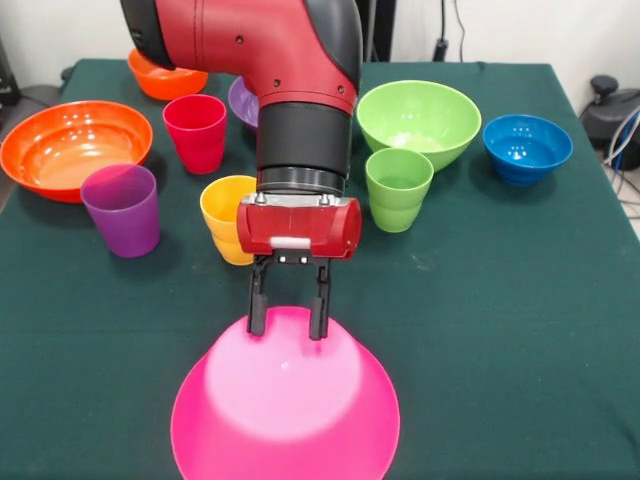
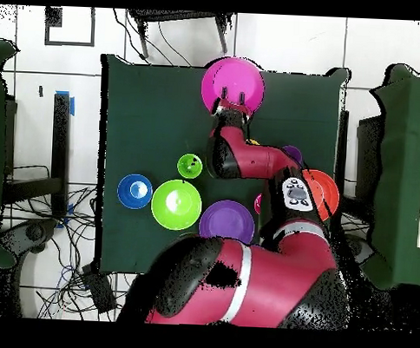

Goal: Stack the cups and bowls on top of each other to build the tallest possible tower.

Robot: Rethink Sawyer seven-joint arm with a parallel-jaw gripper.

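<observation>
I have the gripper (image 1: 289, 325) down at the far edge of the pink bowl (image 1: 285, 405), which sits upturned at the near side of the green table (image 1: 520, 300) in the front view. Its two black fingers (image 1: 257, 310) are spread apart, tips at or just over the bowl's flat bottom, and they hold nothing; I cannot tell whether they touch it. Overhead, the same bowl (image 2: 232, 85) lies at the table's edge farthest from the robot's base, with the arm (image 2: 240, 156) reaching out over it.

Everything else stands apart behind the arm in the front view: the large orange bowl (image 1: 75, 148) with the purple cup (image 1: 122, 209) just in front of it, the red cup (image 1: 195, 132), the small orange bowl (image 1: 165, 75), the yellow cup (image 1: 228, 218) just beside the gripper body, a purple bowl (image 1: 243, 102) mostly hidden, the green bowl (image 1: 418, 123) with the green cup (image 1: 398, 188) before it, and the blue bowl (image 1: 527, 148).
</observation>
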